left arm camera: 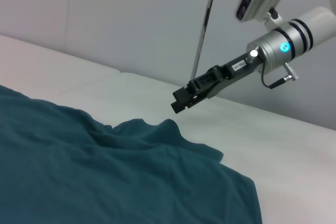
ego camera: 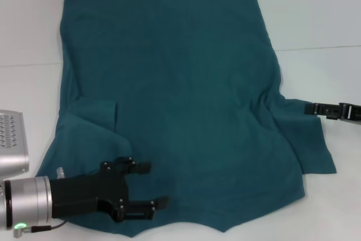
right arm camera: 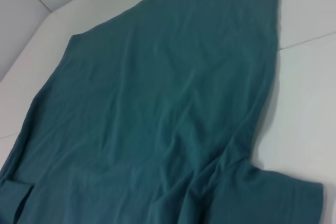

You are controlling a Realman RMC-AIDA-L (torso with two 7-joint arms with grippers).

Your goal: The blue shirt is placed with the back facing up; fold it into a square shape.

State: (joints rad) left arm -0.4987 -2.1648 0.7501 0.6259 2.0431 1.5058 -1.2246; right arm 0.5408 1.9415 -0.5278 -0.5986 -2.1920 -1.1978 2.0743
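Your blue shirt point(ego camera: 175, 94) lies spread flat across the white table point(ego camera: 316, 15), plain side up; it is soft, light cloth that will sag and wrinkle, so pinch it at the sleeve edges and hem. The left gripper point(ego camera: 151, 184) hovers over the shirt's near-left corner, fingers parted, holding nothing. The right gripper point(ego camera: 309, 108) sits at the shirt's right sleeve, wide open.

White table point(ego camera: 316, 21) lies bare around the blue shirt point(ego camera: 180, 100).
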